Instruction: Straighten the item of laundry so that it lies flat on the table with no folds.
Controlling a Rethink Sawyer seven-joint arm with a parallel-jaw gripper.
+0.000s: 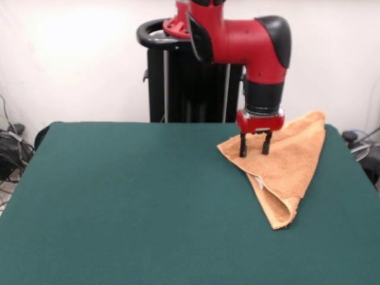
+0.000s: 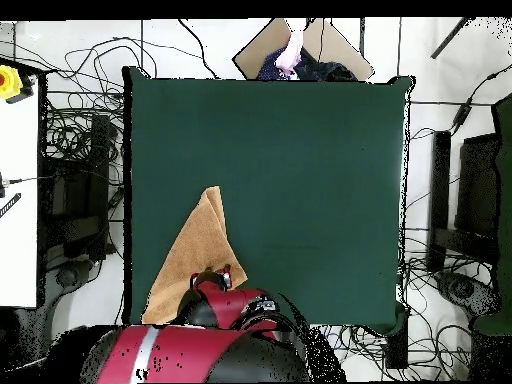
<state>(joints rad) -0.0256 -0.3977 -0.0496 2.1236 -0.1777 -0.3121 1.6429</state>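
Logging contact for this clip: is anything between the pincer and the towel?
Nothing. In the front view the open pincer stands directly at the folded towel; whether its tips touch cannot be told. No other object intervenes.

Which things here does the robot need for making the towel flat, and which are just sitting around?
Needed for the job:
- the towel, folded into a triangle
- the green table it lies on
- the gripper, fingers apart over the towel

Just lying about:
- cables on the floor round the table
- a cardboard box with clothes in it at the table's far edge in the overhead view
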